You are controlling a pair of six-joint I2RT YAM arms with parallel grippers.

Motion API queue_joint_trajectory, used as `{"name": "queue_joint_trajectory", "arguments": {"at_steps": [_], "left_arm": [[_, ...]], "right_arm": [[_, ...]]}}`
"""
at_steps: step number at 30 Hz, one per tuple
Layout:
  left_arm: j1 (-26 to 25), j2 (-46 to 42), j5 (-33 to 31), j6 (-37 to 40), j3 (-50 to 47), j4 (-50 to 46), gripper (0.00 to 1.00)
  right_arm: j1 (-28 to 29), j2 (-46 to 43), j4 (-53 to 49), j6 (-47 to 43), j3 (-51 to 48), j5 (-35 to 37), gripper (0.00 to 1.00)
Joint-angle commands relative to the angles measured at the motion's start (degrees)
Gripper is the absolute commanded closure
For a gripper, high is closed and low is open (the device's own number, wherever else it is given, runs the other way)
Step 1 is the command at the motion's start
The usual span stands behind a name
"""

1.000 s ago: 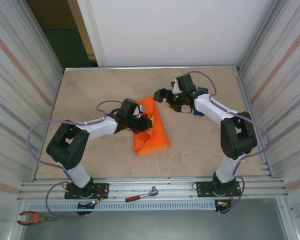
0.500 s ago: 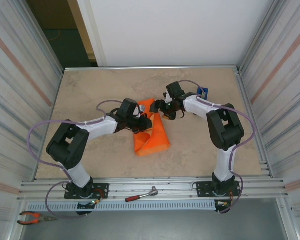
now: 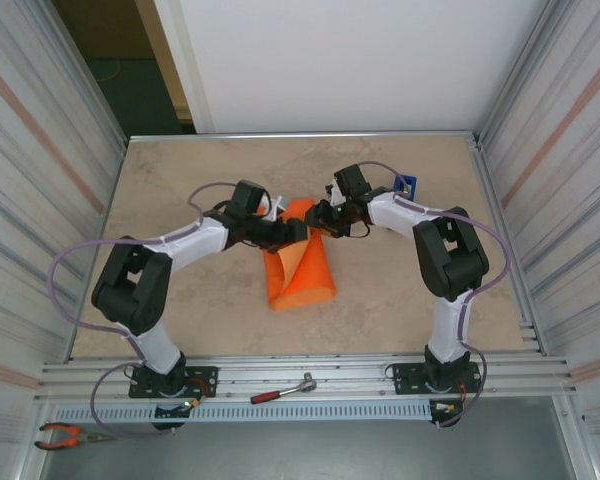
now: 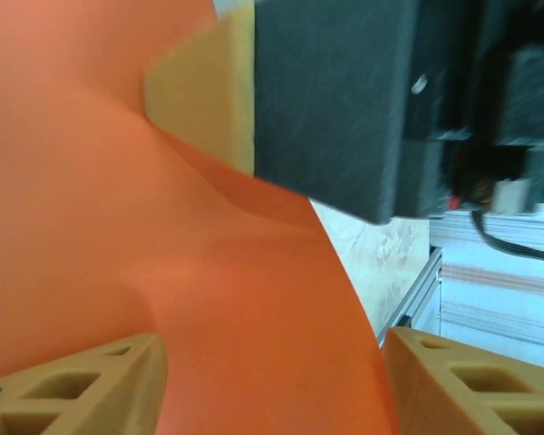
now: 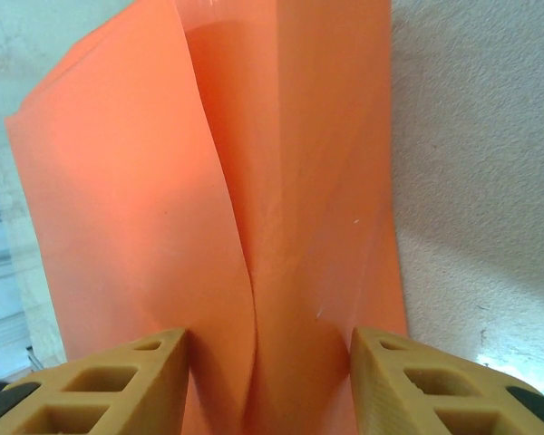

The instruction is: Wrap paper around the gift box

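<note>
The counter (image 3: 180, 180) carries the paper (image 3: 302, 275) at its middle, folded into a hump with its long axis running far edge to near edge. The box is hidden, likely beneath. At the paper's far end, the left jaws stand apart over the sheet, gripping nothing. The right jaws, also parted, straddle a raised fold.

Nothing legible appears anywhere: no word, number, label or brand mark. The orange paper (image 5: 281, 181) is plain, and any marking on the small blue object (image 3: 406, 185) at the far side of the table is too small to make out.
</note>
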Motion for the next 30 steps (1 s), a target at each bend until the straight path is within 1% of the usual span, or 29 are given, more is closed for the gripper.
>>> {"name": "queue_joint_trajectory", "arguments": {"at_steps": [1, 4, 7, 10, 13, 16, 19, 24, 26, 28, 30], "left_arm": [[4.6, -5.3, 6.8, 5.0, 1.9, -3.4, 0.33], [8.6, -7.8, 6.4, 4.5, -0.2, -2.7, 0.32], [11.3, -8.9, 4.4, 2.6, -4.0, -1.5, 0.32], [11.7, -10.2, 1.3, 1.2, -8.5, 0.1, 0.32], [10.4, -11.9, -2.0, 0.8, -12.2, 0.4, 0.32], [8.2, -14.5, -5.7, 0.7, -15.0, -0.2, 0.32], [5.2, -18.0, -11.4, 1.9, -16.5, -3.4, 0.31], [-2.4, -23.9, -24.5, 5.8, -15.2, -11.8, 0.32], [-5.2, -25.7, -28.1, 6.4, -14.4, -13.1, 0.33], [-7.6, -26.6, -29.0, 6.7, -14.1, -12.9, 0.35], [-9.6, -26.0, -28.0, 6.5, -13.3, -12.0, 0.37]], "right_arm": [[0.3, 0.3, -0.5, 2.1, -3.1, 1.5, 0.53], [1.0, -0.3, 0.9, 3.3, -4.4, 2.0, 0.54], [1.7, -0.4, 1.5, 4.0, -4.7, 2.6, 0.55], [2.2, -0.2, 1.7, 4.4, -4.8, 3.1, 0.55], [2.2, -0.2, 1.7, 4.5, -4.7, 3.1, 0.55], [2.0, -0.2, 1.3, 4.5, -4.6, 3.3, 0.55], [2.0, -0.3, 1.2, 4.5, -4.6, 3.4, 0.55], [2.0, -0.2, 1.0, 4.4, -4.5, 3.5, 0.56], [2.0, -0.3, 1.0, 4.5, -4.5, 3.5, 0.56], [2.0, -0.2, 0.9, 4.4, -4.5, 3.6, 0.57], [2.0, -0.3, 1.0, 4.4, -4.4, 3.6, 0.57]]}}
